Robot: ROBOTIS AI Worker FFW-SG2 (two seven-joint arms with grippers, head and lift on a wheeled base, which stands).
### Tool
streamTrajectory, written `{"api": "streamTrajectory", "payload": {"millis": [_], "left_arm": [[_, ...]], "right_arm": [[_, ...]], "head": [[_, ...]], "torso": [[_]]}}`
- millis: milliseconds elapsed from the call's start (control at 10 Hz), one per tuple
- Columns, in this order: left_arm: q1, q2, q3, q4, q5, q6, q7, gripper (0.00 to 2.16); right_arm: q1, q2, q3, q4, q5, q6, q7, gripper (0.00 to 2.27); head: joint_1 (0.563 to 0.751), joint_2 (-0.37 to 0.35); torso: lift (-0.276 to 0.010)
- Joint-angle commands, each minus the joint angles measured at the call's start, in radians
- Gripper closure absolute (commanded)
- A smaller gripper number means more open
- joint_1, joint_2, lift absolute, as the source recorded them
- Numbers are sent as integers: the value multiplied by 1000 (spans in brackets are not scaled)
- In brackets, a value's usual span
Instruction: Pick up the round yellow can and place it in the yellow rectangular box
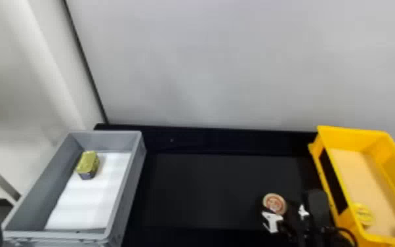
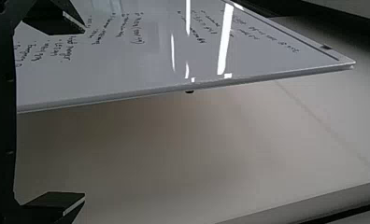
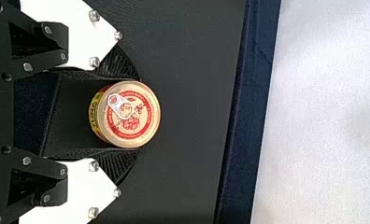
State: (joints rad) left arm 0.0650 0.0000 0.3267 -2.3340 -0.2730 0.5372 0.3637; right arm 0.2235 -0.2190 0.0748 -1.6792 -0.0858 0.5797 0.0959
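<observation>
Right tool (image 1: 281, 208) was closed round the can (image 1: 274, 202), near right of the worktop (image 1: 213, 190), left of yellow box (image 1: 347, 138). Left tool (image 2: 78, 114): wide open, empty.

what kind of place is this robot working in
Probably a robotics lab or test space: a whiteboard with handwriting on it, and a black table with a grey bin and a yellow box set apart on either side.
</observation>
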Motion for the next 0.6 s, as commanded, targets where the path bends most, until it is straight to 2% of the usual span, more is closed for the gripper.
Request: {"api": "streamTrajectory", "payload": {"millis": [0, 500], "left_arm": [[-1, -3, 0, 1, 2, 2, 0, 30], [-1, -3, 0, 4, 2, 8, 0, 30]], "right_arm": [[5, 1, -1, -37, -2, 5, -1, 596], [50, -5, -56, -336, -3, 62, 7, 599]], "head": [[694, 14], [694, 14]], "torso": [[-66], [-66]]}}
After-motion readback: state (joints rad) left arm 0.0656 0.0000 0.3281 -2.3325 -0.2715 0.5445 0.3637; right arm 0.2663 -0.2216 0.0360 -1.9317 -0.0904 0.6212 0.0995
